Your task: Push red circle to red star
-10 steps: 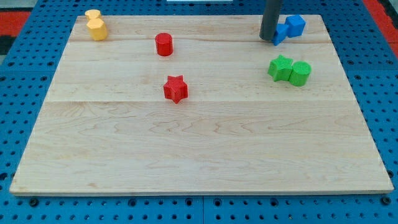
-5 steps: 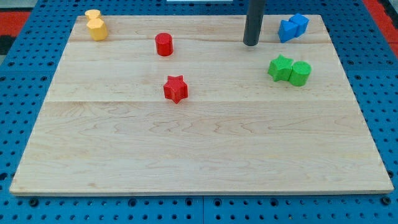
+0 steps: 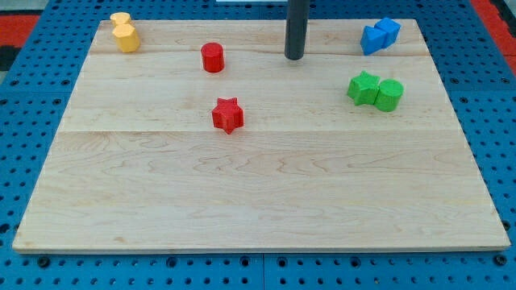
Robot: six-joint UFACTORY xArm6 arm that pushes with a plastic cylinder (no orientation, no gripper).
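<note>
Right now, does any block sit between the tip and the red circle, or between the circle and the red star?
Nothing visible does. My tip stands to the right of the red circle; the red star lies just below it.

wooden board point(image 3: 258, 185) on a blue pegboard surface point(image 3: 500, 121). my tip point(image 3: 294, 57) near the view's top, well to the right of the red circle point(image 3: 213, 58) and apart from it. red star point(image 3: 228, 115) below the circle, slightly right, not touching. two yellow blocks point(image 3: 123, 33) touching at the top left corner. two blue blocks point(image 3: 380, 36) touching at the top right. green star point(image 3: 363, 88) and green cylinder point(image 3: 389, 95) side by side, touching, on the right.
</note>
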